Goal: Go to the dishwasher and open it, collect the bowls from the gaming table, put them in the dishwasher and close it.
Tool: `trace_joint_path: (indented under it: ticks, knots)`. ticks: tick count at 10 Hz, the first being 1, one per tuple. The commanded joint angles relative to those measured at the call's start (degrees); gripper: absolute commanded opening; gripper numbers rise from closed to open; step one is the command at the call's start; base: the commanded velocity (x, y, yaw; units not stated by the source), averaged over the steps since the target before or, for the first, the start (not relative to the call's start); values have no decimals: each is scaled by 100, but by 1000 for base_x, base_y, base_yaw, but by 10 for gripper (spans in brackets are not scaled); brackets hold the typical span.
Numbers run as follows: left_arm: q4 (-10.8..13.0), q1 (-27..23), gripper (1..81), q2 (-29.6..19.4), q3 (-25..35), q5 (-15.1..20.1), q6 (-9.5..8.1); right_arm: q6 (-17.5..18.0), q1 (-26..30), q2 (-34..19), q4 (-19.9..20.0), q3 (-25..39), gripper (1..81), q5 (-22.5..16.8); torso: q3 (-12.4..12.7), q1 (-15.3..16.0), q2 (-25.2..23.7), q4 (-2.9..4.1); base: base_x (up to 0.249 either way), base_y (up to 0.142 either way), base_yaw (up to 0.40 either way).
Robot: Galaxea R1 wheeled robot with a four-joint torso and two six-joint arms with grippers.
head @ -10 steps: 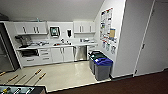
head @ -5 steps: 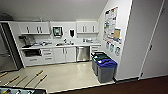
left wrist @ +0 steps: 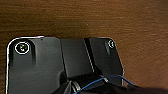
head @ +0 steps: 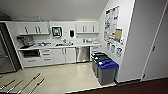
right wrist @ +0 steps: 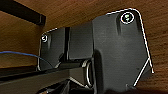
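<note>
The pale kitchen floor (head: 65, 77) carries three lidded bins at one o'clock: a blue-lidded bin (head: 107, 71) nearest, a green-lidded bin (head: 102, 58) just behind, a dark one beyond. The surface (head: 60, 46) at eleven o'clock holds a coffee machine (head: 25, 41) and small clutter.

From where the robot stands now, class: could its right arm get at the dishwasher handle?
Probably not. The dishwasher sits across the pale kitchen floor, closed, under the far counter. Nothing blocks the way, but the stretch between looks too far.

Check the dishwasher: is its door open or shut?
Shut. The dishwasher shows its steel front upright, flush with the white cabinets.
</note>
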Motion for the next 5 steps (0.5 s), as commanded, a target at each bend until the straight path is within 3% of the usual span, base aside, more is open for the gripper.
trace_joint_path:
  ticks: [1,2,3,4,5]
  knots:
    - [86,-327,811,-55,99,217,6,4,280,-69,5,57,811,-285,0,0,0,0,146,0,0]
    - [86,-327,811,-55,99,217,6,4,280,-69,5,57,811,-292,0,2,0,264,146,0,0]
    - [86,-327,811,-55,99,217,6,4,288,-69,5,57,811,-292,0,2,0,455,146,0,0]
    - [86,-318,811,-63,99,217,6,4,288,-69,5,57,811,-285,0,2,0,370,146,0,0]
    - [86,-327,811,-63,99,217,6,4,288,-69,5,57,811,-284,0,0,0,497,146,0,0]
